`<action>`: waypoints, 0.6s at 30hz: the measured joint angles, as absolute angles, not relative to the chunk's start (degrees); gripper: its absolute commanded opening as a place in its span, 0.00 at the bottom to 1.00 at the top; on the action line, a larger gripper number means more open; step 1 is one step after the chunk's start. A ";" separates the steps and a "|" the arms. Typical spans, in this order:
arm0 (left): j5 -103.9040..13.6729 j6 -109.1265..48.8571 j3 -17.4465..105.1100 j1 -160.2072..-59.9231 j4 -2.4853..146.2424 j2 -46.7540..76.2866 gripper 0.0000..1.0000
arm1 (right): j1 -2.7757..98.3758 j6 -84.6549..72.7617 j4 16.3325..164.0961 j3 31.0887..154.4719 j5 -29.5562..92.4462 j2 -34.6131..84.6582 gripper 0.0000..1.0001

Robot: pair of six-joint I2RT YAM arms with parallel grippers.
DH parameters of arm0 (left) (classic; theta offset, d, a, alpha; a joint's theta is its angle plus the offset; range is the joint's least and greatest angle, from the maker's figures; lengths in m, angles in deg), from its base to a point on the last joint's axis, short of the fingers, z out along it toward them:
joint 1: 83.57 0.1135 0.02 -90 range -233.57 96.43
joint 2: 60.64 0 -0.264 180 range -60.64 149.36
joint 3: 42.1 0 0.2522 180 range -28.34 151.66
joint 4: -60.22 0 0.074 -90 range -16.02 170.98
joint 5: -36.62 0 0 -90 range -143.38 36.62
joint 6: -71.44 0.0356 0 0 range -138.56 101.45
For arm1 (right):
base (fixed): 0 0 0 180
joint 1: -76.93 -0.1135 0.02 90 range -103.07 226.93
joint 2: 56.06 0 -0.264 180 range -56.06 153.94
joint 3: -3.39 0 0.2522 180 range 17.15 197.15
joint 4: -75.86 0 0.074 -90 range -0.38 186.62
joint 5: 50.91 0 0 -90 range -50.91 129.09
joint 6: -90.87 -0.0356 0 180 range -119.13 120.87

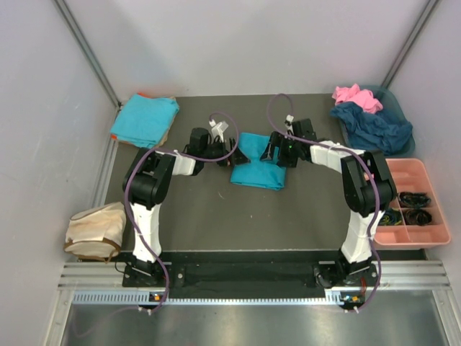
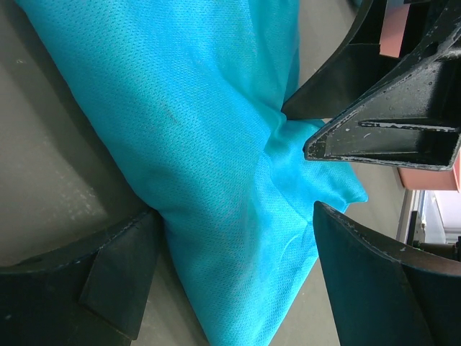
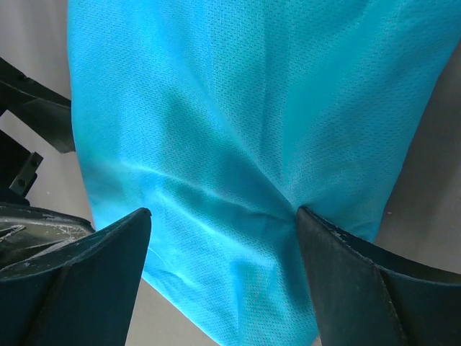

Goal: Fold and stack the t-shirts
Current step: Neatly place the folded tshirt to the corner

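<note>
A cyan t-shirt [image 1: 257,171] lies partly folded at the middle of the dark table. It fills the left wrist view [image 2: 194,144] and the right wrist view [image 3: 252,108]. My left gripper [image 1: 227,156] is at the shirt's left edge. It is open, and its fingers straddle a corner of the cloth [image 2: 234,277]. My right gripper [image 1: 274,153] is at the shirt's right edge. It is also open, with bunched cloth between its fingers [image 3: 223,267]. The right gripper's fingers show close by in the left wrist view [image 2: 382,137].
A stack of folded cyan shirts [image 1: 145,120] lies at the back left. A bin [image 1: 392,101] at the back right holds pink and navy clothes. A pink tray [image 1: 414,173] sits at the right edge. A beige bag [image 1: 95,231] sits at the near left.
</note>
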State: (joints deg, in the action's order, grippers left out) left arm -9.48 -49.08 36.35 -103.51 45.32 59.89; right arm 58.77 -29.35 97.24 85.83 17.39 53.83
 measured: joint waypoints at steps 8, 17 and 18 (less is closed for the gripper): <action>-9.26 -48.79 37.16 -103.53 45.62 60.50 0.90 | 58.77 -29.46 97.21 86.27 17.22 54.37 0.82; -10.44 -43.85 42.97 -104.69 53.27 61.99 0.89 | 58.77 -29.83 97.06 86.27 17.17 54.37 0.82; -10.48 -43.37 43.54 -104.82 53.82 62.21 0.89 | 58.77 -29.83 97.04 86.27 17.17 54.37 0.82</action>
